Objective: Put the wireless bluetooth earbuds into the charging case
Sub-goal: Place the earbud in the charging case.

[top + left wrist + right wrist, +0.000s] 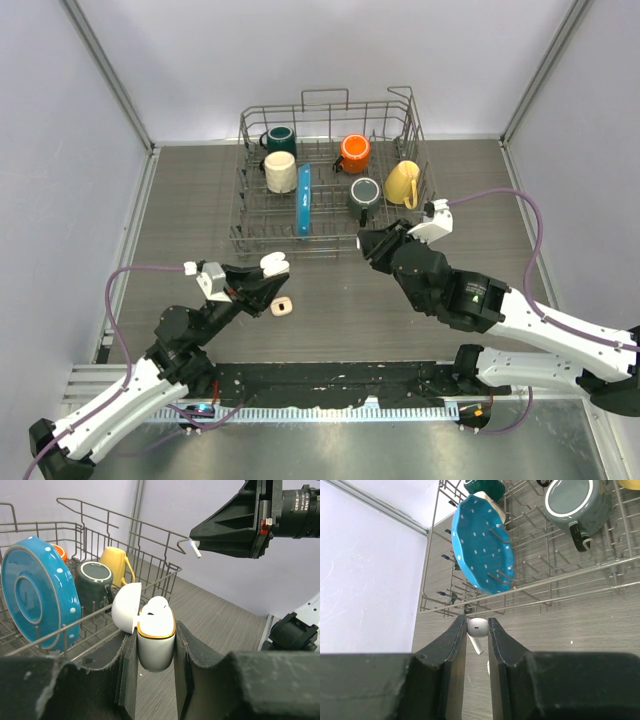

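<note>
Gripping a white charging case (156,645) by its sides, my left jaws hold it upright above the near left part of the worktop (190,200), its lid hinged open; one white earbud (159,608) sits inside. My right jaws are clamped on a second earbud (478,628), its stem sticking out past the tips, above the worktop's middle, near a wire dish rack (330,105). The rack stands at the far edge, carrying a blue dotted plate (482,545) and mugs (402,184). A small pale pink-beige item (282,307) lies on the worktop near the case
</note>
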### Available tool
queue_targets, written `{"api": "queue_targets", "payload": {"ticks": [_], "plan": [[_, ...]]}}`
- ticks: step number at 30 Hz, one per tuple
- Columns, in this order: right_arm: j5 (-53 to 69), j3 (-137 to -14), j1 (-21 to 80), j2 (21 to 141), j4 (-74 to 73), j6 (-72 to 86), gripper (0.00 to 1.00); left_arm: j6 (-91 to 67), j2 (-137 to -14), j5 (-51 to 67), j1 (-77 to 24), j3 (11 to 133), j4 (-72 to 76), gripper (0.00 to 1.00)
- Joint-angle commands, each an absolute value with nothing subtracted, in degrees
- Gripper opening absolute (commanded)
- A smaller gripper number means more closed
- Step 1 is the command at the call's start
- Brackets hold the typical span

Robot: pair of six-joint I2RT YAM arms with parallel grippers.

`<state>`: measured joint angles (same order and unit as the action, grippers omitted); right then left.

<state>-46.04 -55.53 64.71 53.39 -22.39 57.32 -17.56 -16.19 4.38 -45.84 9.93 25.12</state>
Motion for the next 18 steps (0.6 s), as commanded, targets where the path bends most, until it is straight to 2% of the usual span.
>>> {"api": "queue_targets", "payload": {"ticks": [1, 18], "plan": [[-45.27, -55.11, 64.60, 53.00, -17.76, 58.36, 0.01, -17.49, -16.79, 2.81, -45.79, 9.67, 29.97, 0.00], [-40.43, -52.03, 64.60, 53.35, -6.51, 57.31, 0.01, -17.58, -17.40, 2.11, -45.79, 8.26, 32.78, 0.00]]}}
